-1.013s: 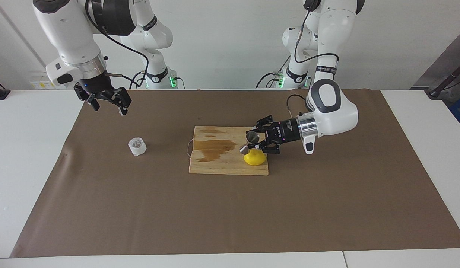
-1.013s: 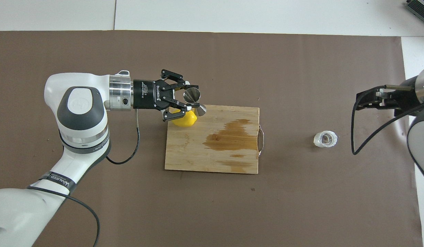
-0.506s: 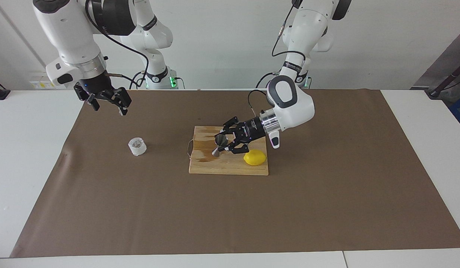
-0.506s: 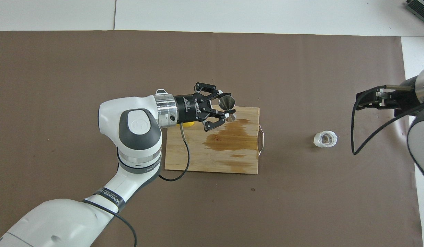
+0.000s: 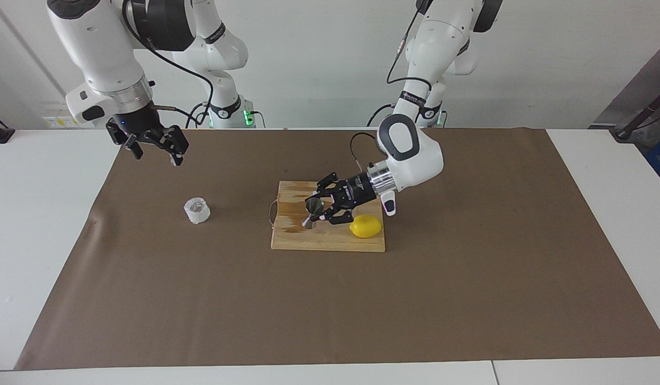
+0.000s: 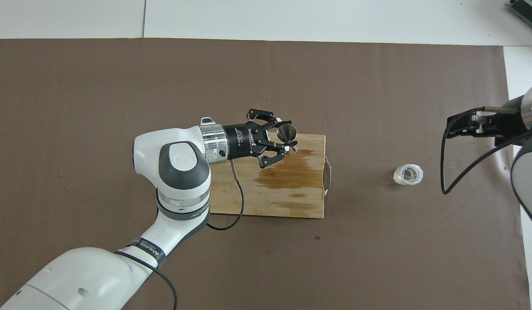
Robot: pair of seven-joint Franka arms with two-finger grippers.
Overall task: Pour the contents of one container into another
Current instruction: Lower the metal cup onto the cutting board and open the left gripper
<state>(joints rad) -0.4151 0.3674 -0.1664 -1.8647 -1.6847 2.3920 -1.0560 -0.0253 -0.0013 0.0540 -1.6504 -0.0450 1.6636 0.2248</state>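
Observation:
My left gripper is shut on the steel jigger around its wide cup. It holds the jigger tilted, over the wooden board, at the board's end toward the right arm. Whether the jigger's foot touches the wood I cannot tell. The small white crinkled cup stands on the brown paper beside the board, toward the right arm's end of the table. My right gripper hangs open over the paper, apart from the cup, and the arm waits.
A yellow lemon lies on the board at the end toward the left arm; the arm hides it in the overhead view. A dark wet stain spreads over the board. Brown paper covers the table.
My left gripper has carried the jigger from above the lemon across the board toward the right arm's end and lower. The right arm and the cup have not moved.

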